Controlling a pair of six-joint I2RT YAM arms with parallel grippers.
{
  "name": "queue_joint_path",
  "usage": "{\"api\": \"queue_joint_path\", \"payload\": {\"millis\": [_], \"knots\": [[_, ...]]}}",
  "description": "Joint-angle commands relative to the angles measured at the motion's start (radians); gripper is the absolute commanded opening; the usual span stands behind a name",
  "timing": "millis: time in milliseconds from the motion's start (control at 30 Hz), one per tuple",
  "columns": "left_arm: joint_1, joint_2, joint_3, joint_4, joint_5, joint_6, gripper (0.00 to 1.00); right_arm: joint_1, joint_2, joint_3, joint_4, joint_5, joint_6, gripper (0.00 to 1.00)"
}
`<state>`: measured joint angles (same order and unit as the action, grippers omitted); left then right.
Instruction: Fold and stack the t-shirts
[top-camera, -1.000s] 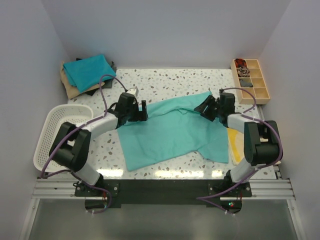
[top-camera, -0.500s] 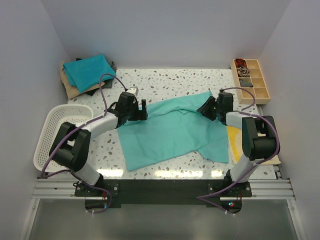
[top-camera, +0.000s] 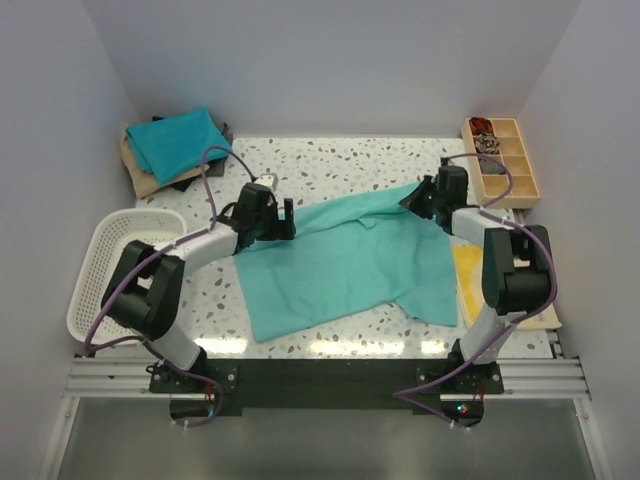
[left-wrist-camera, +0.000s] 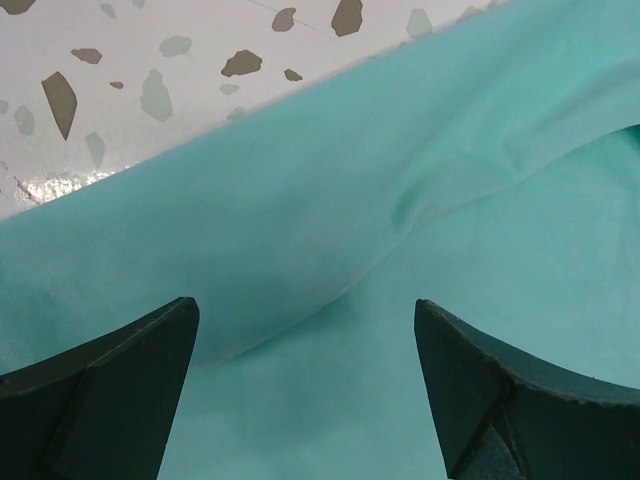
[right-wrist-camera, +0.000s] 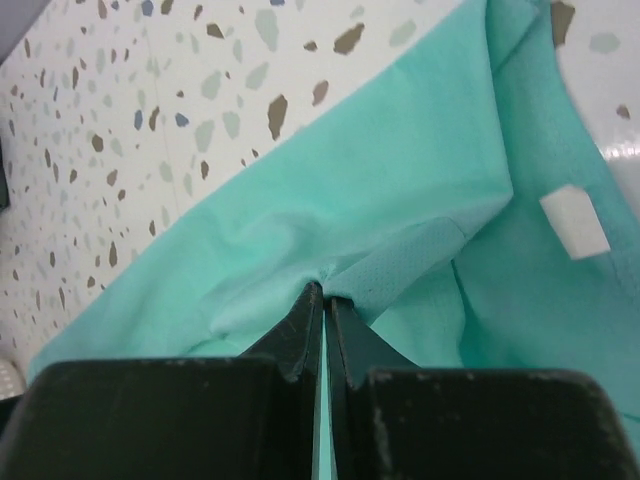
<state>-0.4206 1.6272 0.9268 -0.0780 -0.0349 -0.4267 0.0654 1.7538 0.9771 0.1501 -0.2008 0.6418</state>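
Observation:
A light sea-green t-shirt lies spread and rumpled across the middle of the table. My left gripper hovers over its far left edge, open, with cloth but nothing pinched between the fingers; the shirt fills that view under the gripper. My right gripper is at the shirt's far right corner, shut on a pinch of the green cloth, which bunches at the gripper. A white label shows inside the shirt. A folded teal-blue t-shirt tops a stack at the far left corner.
A white mesh basket stands at the left edge. A wooden compartment tray with small items sits at the far right. A yellow sheet lies under the shirt's right side, near the right arm's base.
My right gripper closed onto the shirt's far right corner and shifted a little toward the far side. The left gripper stayed open in place.

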Motion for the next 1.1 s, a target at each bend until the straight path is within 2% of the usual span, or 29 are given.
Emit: {"api": "queue_joint_path", "payload": {"millis": [0, 333, 367, 433, 467, 567, 700, 867, 1067], "knots": [[-0.004, 0.013, 0.046, 0.012, -0.011, 0.016, 0.94, 0.004, 0.058, 0.109, -0.001, -0.005, -0.025, 0.0], [-0.004, 0.046, 0.066, -0.002, -0.011, 0.026, 0.94, 0.013, 0.275, 0.377, -0.075, -0.043, -0.036, 0.0], [-0.003, 0.049, 0.069, -0.003, -0.011, 0.026, 0.94, 0.016, 0.288, 0.391, -0.078, -0.063, -0.042, 0.14], [-0.004, 0.054, 0.073, -0.008, -0.013, 0.028, 0.94, 0.019, 0.291, 0.403, -0.064, -0.065, -0.05, 0.26], [-0.004, 0.054, 0.073, -0.009, -0.014, 0.029, 0.94, 0.022, 0.282, 0.399, -0.057, -0.063, -0.066, 0.37], [-0.004, 0.056, 0.072, -0.009, -0.014, 0.029, 0.94, 0.025, 0.216, 0.379, -0.035, -0.063, -0.111, 0.48], [-0.004, 0.054, 0.072, -0.003, -0.008, 0.028, 0.94, 0.028, 0.096, 0.339, -0.055, -0.057, -0.16, 0.5], [-0.003, 0.045, 0.064, 0.01, 0.003, 0.026, 0.94, 0.033, 0.023, 0.33, -0.236, -0.035, -0.177, 0.48], [-0.004, 0.043, 0.055, 0.024, 0.023, 0.029, 0.94, 0.033, -0.005, 0.189, -0.201, -0.075, -0.119, 0.47]]}}
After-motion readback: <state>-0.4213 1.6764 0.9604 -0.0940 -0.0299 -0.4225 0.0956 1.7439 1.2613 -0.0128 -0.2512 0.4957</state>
